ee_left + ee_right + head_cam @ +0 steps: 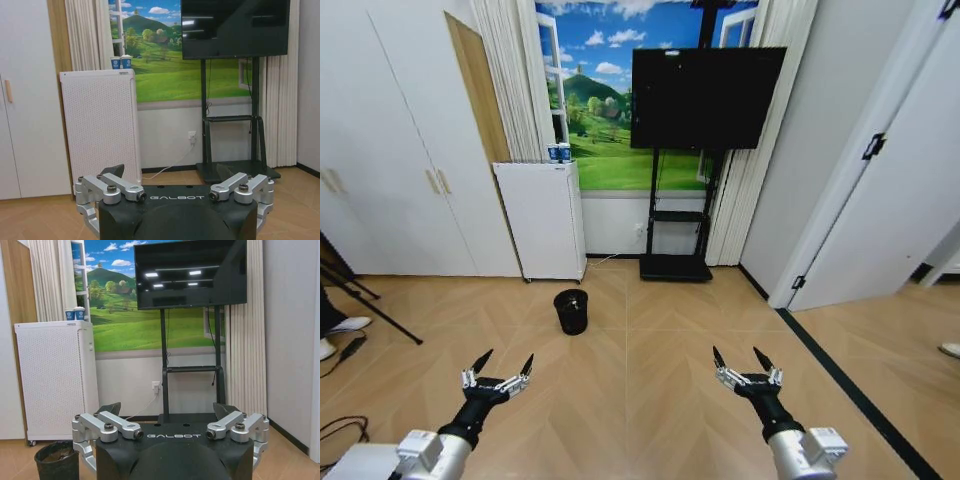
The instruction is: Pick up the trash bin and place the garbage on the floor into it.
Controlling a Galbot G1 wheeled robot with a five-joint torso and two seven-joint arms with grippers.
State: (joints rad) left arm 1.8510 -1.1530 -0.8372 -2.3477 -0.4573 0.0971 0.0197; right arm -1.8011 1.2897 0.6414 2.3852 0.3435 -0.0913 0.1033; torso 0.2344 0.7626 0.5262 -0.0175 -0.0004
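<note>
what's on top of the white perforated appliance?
Two blue paper cups stand side by side on top of the tall white perforated appliance, near its back edge by the window. Whether anything is inside them cannot be seen. Behind it: curtain and window.

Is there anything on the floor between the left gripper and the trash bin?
Nothing visible. In the head view the left gripper, fingers open, is held low in front of the robot, and the trash bin stands ahead of it on bare floor, in front of the white appliance. The right gripper is off to the side.
</note>
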